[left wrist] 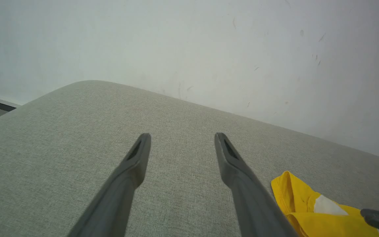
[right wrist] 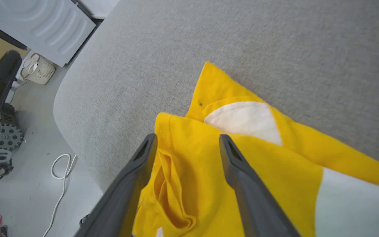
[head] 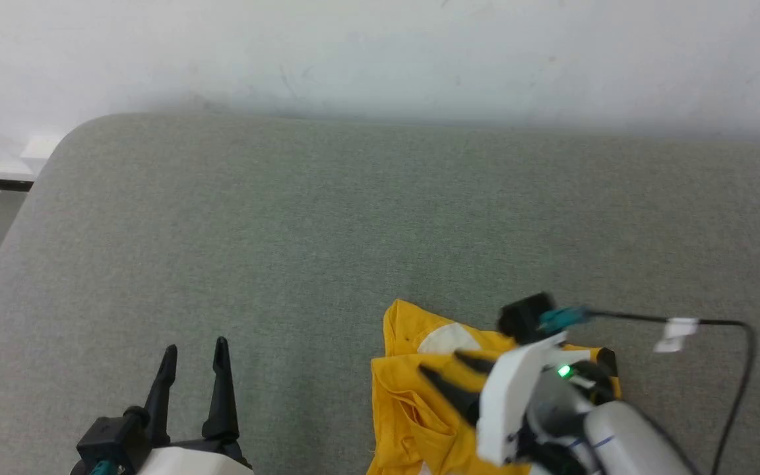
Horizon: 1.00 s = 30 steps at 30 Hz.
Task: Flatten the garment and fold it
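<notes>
The right gripper (head: pixel 439 364), spread wide and empty, hangs over the garment (head: pixel 406 402) bunched at the near edge of the padded surface (head: pixel 287 231) (left gripper (head: pixel 195 346) also agape), where a grab could pinch several layers.

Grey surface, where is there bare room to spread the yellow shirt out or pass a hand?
Free: the whole far stretch of the grey surface between the wall and the yellow shirt, and the left side ahead of the open left hand. Crowded: the near right, where the shirt lies bunched under the open right hand, a black cable looping beside it.
</notes>
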Available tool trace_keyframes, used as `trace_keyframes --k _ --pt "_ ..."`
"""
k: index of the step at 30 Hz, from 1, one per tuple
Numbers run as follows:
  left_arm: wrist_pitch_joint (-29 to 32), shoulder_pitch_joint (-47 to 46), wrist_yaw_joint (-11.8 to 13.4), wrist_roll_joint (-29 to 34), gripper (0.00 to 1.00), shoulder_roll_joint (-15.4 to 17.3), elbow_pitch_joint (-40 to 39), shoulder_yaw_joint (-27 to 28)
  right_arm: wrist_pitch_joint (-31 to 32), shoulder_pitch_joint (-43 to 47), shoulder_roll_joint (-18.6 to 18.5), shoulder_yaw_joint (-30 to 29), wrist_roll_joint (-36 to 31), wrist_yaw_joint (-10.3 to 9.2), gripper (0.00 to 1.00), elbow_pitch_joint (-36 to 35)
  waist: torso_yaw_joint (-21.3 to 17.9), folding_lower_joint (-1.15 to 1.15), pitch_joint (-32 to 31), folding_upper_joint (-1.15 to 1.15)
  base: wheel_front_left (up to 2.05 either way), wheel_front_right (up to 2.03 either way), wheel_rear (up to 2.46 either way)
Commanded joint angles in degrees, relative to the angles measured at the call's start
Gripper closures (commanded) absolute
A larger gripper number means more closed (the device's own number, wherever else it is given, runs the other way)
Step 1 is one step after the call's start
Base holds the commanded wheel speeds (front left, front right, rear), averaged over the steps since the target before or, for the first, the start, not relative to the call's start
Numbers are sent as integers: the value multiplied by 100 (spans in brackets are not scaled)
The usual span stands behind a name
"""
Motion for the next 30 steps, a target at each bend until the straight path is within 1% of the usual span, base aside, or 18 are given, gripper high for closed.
trace_keyframes --k 1,4,8,11,13,17,20,27,28,29,30 --pt "-27 27 -1 -20 0 -23 -29 20 -32 2 -17 -85 -47 -10 0 -70 -53 0 6 -1 0 0 0" --pt "-27 37 1 -13 0 -26 -82 48 -99 249 -17 -811 -471 -10 0 -589 -119 0 46 -1 0 0 0" --pt "-27 41 -4 15 0 -28 -146 76 48 793 -17 -1811 -1054 -10 0 -1387 -186 0 124 -1 0 0 0" --pt "-27 16 -12 36 0 -30 -171 57 210 1227 -17 -2302 -1343 -10 0 -1853 -184 0 180 -1 0 0 0" --pt "-27 -2 -14 47 0 -31 -188 55 270 1448 -17 -2474 -1518 -10 0 -2018 -190 0 212 -1 0 0 0" --pt "-27 -12 -20 71 0 -14 -205 64 260 1710 -17 -2700 -1530 -10 0 -1926 -184 0 252 -1 0 0 0" --pt "-26 -36 -28 83 0 11 -205 41 202 1778 -17 -2701 -1765 -10 0 -1744 -139 0 277 -1 0 0 0" --pt "33 -55 4 129 0 107 -304 19 69 1667 -17 -2703 -1631 -10 0 -933 -63 0 307 -1 0 0 0" --pt "48 -54 6 131 0 118 -317 14 50 1632 -17 -2703 -1558 -10 10 -778 -56 0 302 -1 0 0 0" --pt "64 -53 9 131 0 127 -332 8 9 1590 -17 -2702 -1477 -10 79 -631 -48 0 296 -1 0 0 0" --pt "79 -52 12 132 0 135 -346 3 -32 1548 -17 -2674 -1428 -10 100 -498 -42 0 290 -1 0 0 0"
